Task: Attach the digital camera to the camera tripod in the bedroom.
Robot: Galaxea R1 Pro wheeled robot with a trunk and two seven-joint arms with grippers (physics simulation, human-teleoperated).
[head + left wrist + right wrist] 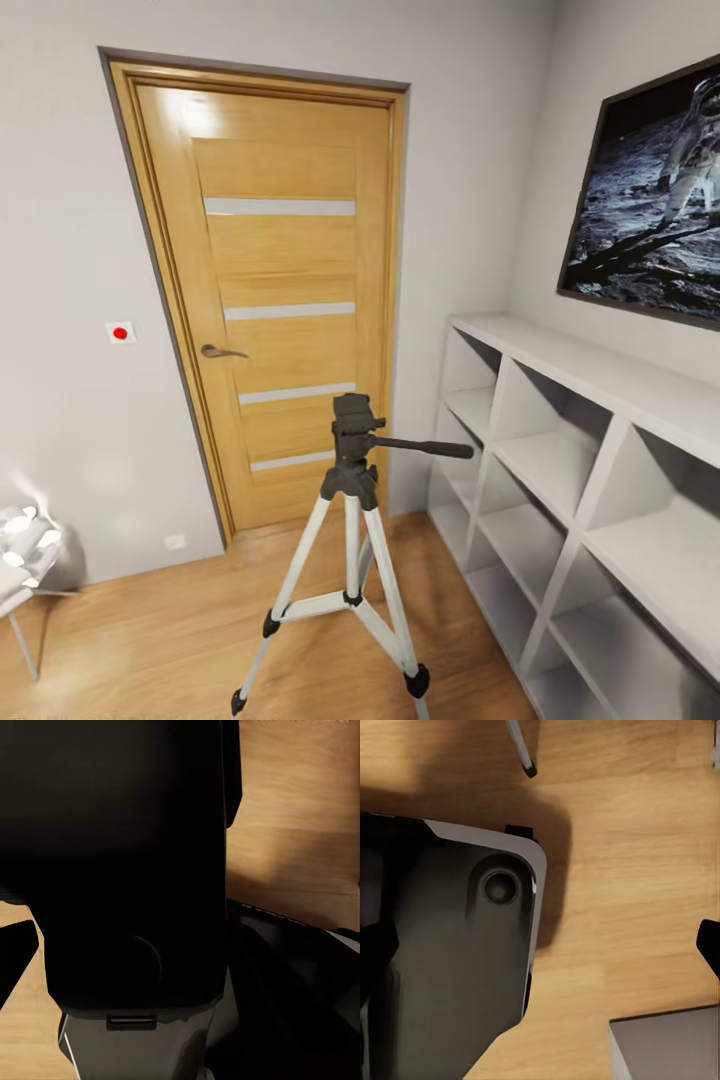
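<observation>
- The bedroom in the head view: pale grey walls (60,200) and a light wood floor (170,630) across the bottom of the frame
- The oak door (285,300) with frosted strips fills the upper middle, shut, its handle (222,351) at centre left
- A white cube shelf (590,480) runs along the right edge, with the astronaut picture (650,190) above it at upper right
- The tripod (345,560) stands upright at lower centre, in front of the door and just left of the shelf; silver legs spread on the floor, the black head (355,425) on top bare, the pan handle (425,447) pointing right toward the shelf
- A white lamp (25,545) on thin legs sits at the lower left edge; a small wall plate with a red dot (121,332) is at middle left
- Left wrist view: a big dark body (127,870) covers most of the frame, with floor (300,802) at upper right; I cannot tell how the left fingers stand
- Right wrist view: a dark rounded body (457,945) at left over floor (622,907), a thin leg tip (529,769) at the top, a dark fingertip (709,942) at the right edge; whether these fingers are wide or narrow I cannot tell
- The tripod stands apart from both grippers, with no finger near its head
</observation>
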